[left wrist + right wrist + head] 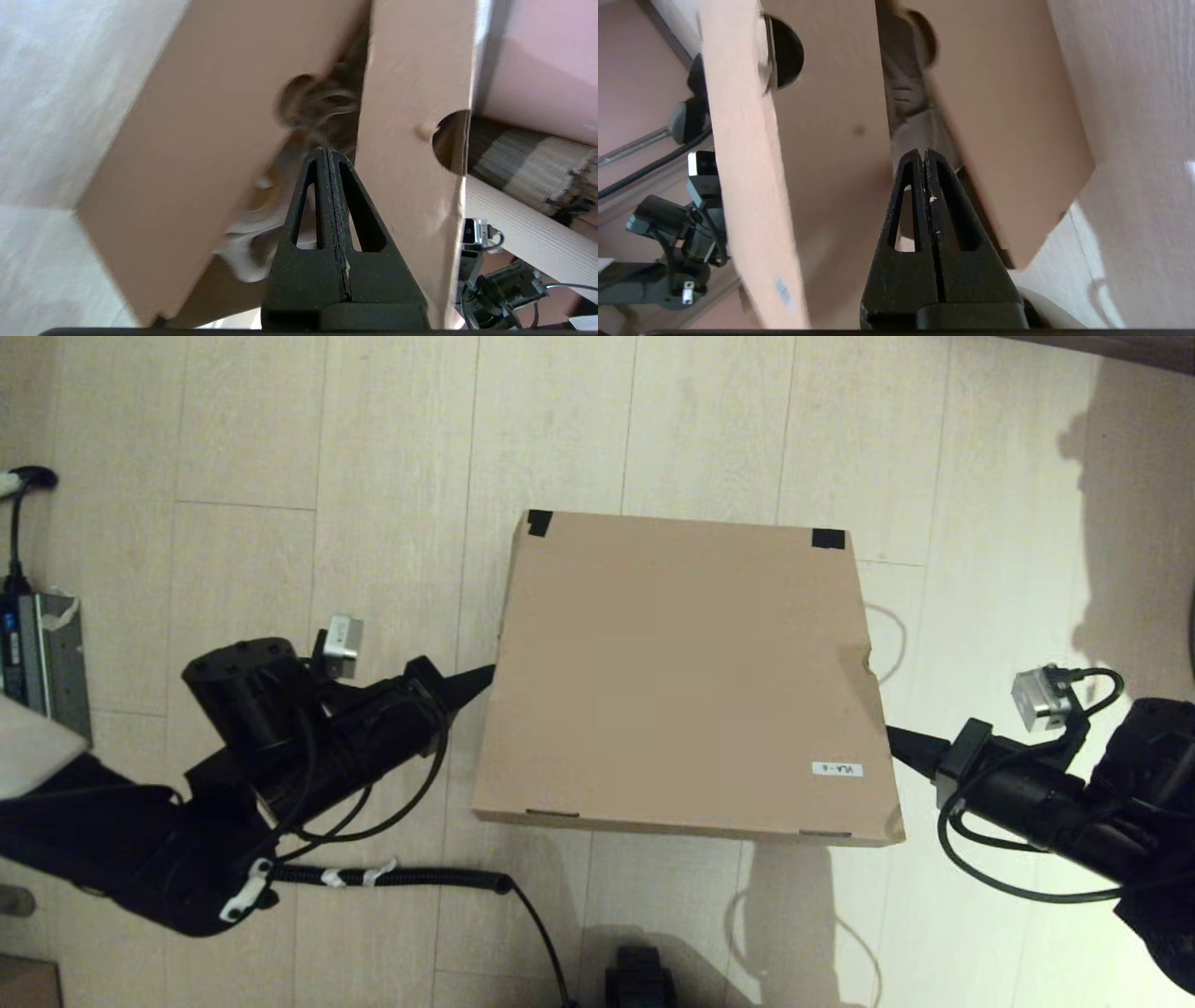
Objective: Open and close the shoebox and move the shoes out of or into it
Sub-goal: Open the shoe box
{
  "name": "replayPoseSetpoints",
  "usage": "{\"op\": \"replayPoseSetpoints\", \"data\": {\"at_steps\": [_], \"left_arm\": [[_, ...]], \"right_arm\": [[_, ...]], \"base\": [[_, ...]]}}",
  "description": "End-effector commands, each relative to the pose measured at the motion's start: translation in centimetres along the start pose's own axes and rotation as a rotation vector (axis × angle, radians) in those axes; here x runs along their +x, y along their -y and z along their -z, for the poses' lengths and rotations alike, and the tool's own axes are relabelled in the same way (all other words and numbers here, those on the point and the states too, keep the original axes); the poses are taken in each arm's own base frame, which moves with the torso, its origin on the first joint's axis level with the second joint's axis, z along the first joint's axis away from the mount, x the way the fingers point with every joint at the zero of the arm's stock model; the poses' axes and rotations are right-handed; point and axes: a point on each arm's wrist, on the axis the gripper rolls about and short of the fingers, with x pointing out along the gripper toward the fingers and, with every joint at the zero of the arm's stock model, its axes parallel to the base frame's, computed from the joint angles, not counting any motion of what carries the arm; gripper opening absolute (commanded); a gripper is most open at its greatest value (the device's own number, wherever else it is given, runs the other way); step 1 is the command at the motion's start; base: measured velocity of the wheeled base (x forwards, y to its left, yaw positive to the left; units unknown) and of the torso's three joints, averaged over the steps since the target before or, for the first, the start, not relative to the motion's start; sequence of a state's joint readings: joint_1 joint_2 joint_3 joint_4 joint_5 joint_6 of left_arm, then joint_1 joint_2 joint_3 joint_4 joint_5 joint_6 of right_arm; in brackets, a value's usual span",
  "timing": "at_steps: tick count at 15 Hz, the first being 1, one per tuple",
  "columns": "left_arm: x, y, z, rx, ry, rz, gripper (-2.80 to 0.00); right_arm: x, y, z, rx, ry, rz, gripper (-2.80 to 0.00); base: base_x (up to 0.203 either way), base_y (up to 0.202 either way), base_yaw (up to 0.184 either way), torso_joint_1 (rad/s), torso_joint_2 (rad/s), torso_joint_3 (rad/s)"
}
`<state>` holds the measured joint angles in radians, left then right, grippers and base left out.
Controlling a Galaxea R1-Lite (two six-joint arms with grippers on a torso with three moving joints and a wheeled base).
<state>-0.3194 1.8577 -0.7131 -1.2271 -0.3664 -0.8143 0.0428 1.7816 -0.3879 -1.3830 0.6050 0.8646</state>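
Head view: the shoebox (686,677), a large, nearly square brown cardboard carton, sits on the pale plank floor (392,476) midway between the two arms. Its flat lid (653,644) carries black tape at both far corners and a small white label (837,769) near the front right corner. The left arm reaches in level from the left; the left gripper (481,678) meets the box's left edge, fingers pressed together to a narrow point, holding nothing. The right arm reaches in from the right in mirrored pose; the right gripper (894,739) touches the right edge, likewise closed to a point and empty.

Both wrist views show the lid raised off the box body, each closed tip standing in the gap between lid flap and side wall. The cardboard is plain and matte, with round finger holes cut in flap and wall. Through the gap in the left wrist view, blurred pale grey and white material of the shoes (327,112) shows inside the box; further detail cannot be made out.
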Motion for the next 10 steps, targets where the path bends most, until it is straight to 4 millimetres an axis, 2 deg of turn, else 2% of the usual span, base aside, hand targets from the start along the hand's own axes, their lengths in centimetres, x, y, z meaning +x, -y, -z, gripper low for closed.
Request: {"op": "replayPoseSetpoints", "data": {"at_steps": [1,6,10], "left_arm": [[-0.2,1.0,-0.5,0.006,0.019,0.034,-2.80],[-0.5,2.5,-1.5,0.012,0.052,0.077,-2.80],[0.4,3.6,-2.7,0.021,0.064,0.102,-2.80]], "right_arm": [[-0.8,-1.8,-0.8,-0.015,0.018,-0.025,-2.80],[-1.0,-2.2,-1.0,0.033,-0.024,0.029,-2.80],[-1.7,-3.3,-1.3,0.019,-0.007,0.014,-2.80]], "base": [[0.000,0.000,0.000,0.000,0.00,0.000],[0.000,0.000,0.000,0.000,0.00,0.000],[0.000,0.000,0.000,0.000,0.00,0.000]]}}
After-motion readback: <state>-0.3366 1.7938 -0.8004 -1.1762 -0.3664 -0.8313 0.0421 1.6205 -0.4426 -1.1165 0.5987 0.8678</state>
